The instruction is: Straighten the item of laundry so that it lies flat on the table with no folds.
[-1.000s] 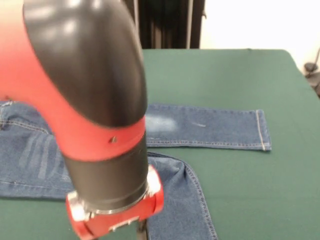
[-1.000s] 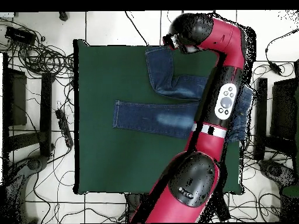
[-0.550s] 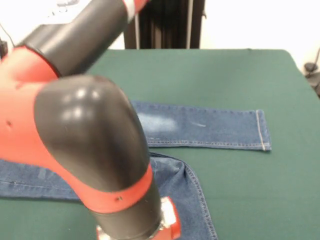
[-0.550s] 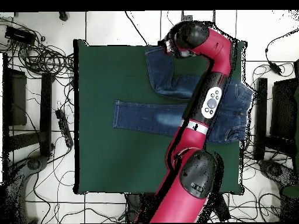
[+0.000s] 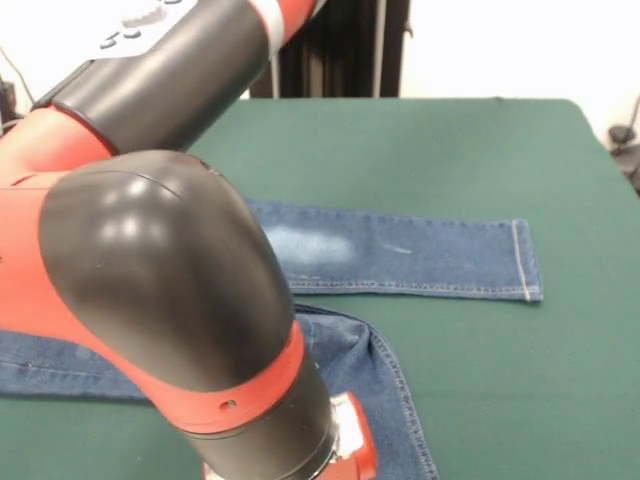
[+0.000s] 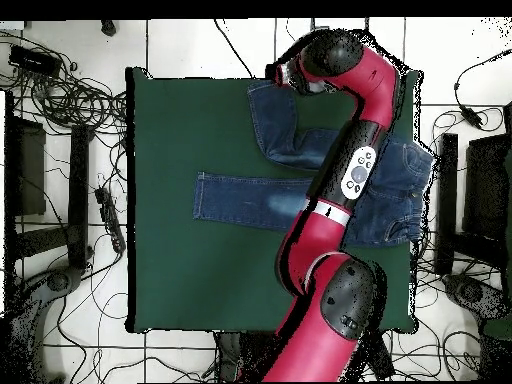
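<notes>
Nearest you in the front view, the red and black arm [image 5: 170, 330] fills the left half of the frame: a glossy black elbow shell, a red band below it, and a silver-and-red wrist flange cut off by the bottom edge. The gripper itself lies below that edge; in the overhead view it is hidden beneath the wrist head at the far rim, so you cannot tell whether its fingers are clenched or released.

Behind the arm lies the small pair of blue denim jeans [image 5: 420, 255], woven cloth with orange-tan stitching along the seams. One leg bends toward the front edge with a raised crease at the bend. The other leg runs straight to the right, flat, with a faded whitish patch and a stitched hem.

Beneath the jeans you see the large rectangular table [image 5: 480, 150] with its dark green, felt-like top, matte and smooth.

From overhead, the jeans [image 6: 240, 200] sit toward the far half of the table [image 6: 170, 280], one leg out straight, the other angled to the far edge.
</notes>
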Tool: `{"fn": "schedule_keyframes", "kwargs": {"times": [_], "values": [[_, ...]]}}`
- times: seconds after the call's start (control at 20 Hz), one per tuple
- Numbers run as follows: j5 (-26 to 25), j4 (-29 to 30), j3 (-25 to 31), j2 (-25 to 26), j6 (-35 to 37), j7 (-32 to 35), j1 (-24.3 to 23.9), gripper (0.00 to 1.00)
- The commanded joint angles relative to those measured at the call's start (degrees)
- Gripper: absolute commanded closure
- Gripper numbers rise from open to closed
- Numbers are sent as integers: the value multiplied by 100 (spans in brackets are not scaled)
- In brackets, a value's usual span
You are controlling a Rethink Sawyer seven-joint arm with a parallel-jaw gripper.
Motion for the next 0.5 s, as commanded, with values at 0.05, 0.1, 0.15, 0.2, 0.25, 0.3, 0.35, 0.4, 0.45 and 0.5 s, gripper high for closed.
{"fn": "schedule_keyframes", "kwargs": {"times": [0.05,0.1,0.15,0.2,0.25,0.3,0.35,0.4,0.45,0.5], "values": [[-1559,-314,687,260,846,451,192,0],[-1930,-357,841,353,968,426,159,0],[-2217,-383,985,445,1088,365,126,0],[-2446,-401,1104,504,1147,323,105,0],[-2674,-418,1222,563,1206,282,83,0],[-3107,-423,1362,603,1309,213,65,0],[-3413,-406,1429,614,1337,214,56,0],[-3718,-389,1495,625,1365,215,48,0],[-3962,-374,1568,630,1407,222,39,0],[-4327,-349,1666,635,1516,226,31,0]]}}
